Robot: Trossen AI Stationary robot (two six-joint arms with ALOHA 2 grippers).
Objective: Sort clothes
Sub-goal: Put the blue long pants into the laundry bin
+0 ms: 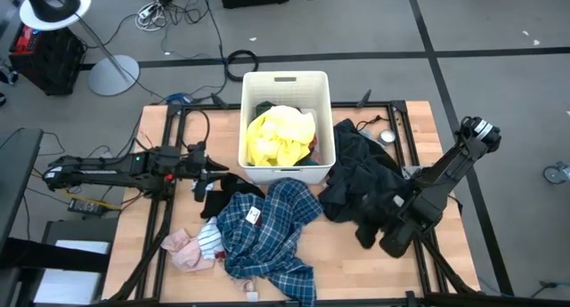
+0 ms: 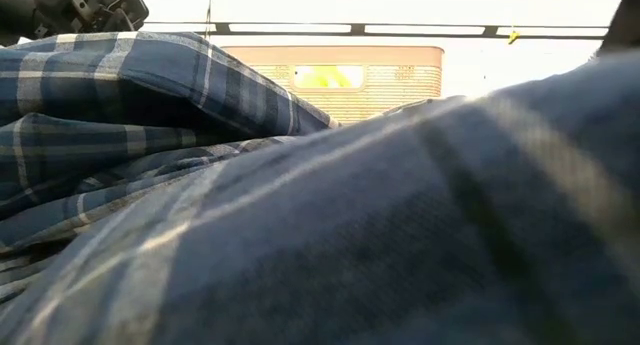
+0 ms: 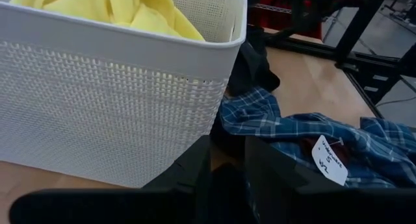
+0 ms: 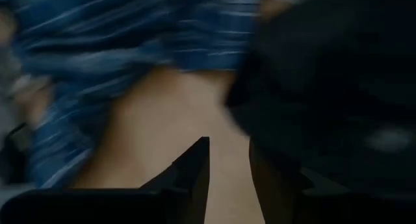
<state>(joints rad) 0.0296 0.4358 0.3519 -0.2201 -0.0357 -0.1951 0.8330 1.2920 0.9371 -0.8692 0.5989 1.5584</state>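
The sorting seems to be only partly done, as far as one can judge. The white basket (image 1: 286,79) stands at the far middle of the table (image 1: 419,120), and inside it lies a yellow garment (image 1: 280,135) on top, with something dark green (image 1: 264,109) showing under it at the far side; so at least these pieces are already put away. Much is left outside. The blue plaid shirt (image 1: 267,231) lies spread on the table in front of the basket, with a paper tag (image 3: 331,160) on it. Beside it, toward the left, there are a pink piece (image 1: 185,250) and a striped piece (image 1: 209,238), and a black piece (image 1: 216,200) lies just next to the basket's near left corner. On the right, a heap of dark clothes (image 1: 361,178) lies beside the basket. The left gripper (image 1: 212,173) is near the left corner of the basket, well above the black piece; its fingers stand a little apart and I see nothing held between them. The right gripper (image 1: 367,229) is at the near edge of the dark heap; in its wrist view the fingers show a narrow gap with bare table between them, so it appears empty. I judge that most of the garments are still to be sorted.
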